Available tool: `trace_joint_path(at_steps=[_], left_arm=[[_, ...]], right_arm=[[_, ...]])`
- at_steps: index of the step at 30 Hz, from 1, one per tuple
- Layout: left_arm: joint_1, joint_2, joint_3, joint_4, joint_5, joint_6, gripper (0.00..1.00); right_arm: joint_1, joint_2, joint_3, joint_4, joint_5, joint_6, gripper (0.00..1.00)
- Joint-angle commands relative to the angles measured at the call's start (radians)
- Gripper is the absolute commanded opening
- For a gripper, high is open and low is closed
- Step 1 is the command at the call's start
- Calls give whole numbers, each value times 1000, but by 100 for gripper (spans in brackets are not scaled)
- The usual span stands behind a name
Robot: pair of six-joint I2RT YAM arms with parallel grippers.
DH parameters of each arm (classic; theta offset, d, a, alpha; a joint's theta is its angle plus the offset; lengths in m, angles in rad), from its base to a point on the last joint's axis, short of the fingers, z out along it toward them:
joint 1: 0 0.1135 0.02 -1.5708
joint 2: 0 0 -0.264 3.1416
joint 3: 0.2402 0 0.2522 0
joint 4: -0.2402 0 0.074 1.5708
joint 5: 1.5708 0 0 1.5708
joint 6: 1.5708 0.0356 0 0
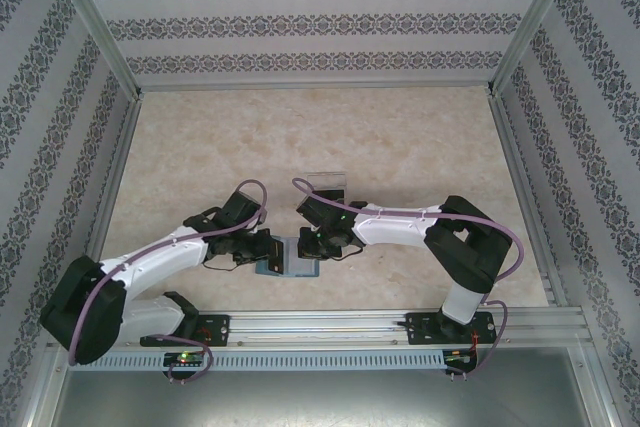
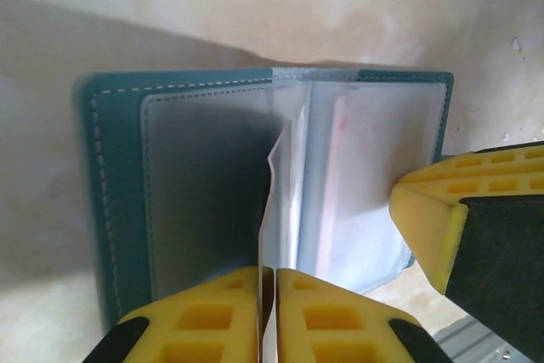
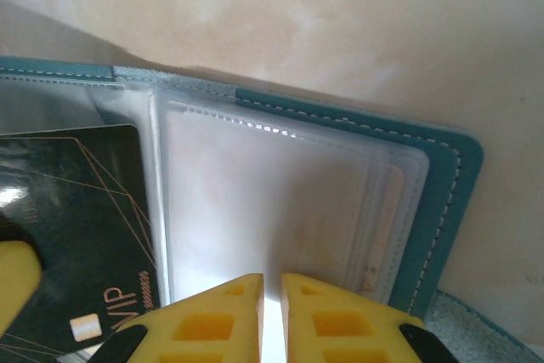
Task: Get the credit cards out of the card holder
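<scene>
Left wrist: card holder (image 2: 106, 210) open flat on table (image 2: 255, 6); left claw (image 2: 266, 312) narrow, pinching clear sleeve (image 2: 279, 201). Right claw (image 3: 272, 320) narrow, at holder's right half. Risk: sleeve slips or tears; dark card (image 3: 76, 210), pale card (image 3: 374, 227) left pocketed.

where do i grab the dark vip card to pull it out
Probably the dark card at its near end by the VIP print, coming in low from the arms' side: it stands tilted up in the open card holder, so its raised edge offers grip.
</scene>
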Motion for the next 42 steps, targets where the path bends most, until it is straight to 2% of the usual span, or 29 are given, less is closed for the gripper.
trace_joint_path(at_steps=[1, 12, 22, 29, 42], left_arm=[[7, 11, 14, 54, 58, -16, 15], [6, -27, 28, -16, 12, -6, 8], [6, -100, 115, -182, -68, 64, 5], [7, -115, 163, -202, -37, 195, 4], [6, 38, 302, -110, 48, 644, 0]], right_arm=[[13, 25, 5, -38, 5, -2, 16], [14, 21, 14, -46, 5, -4, 16], [15, -74, 49, -125, 37, -26, 17], [12, -144, 58, -189, 74, -49, 17], [-55, -239, 36, -282, 103, -107, 17]])
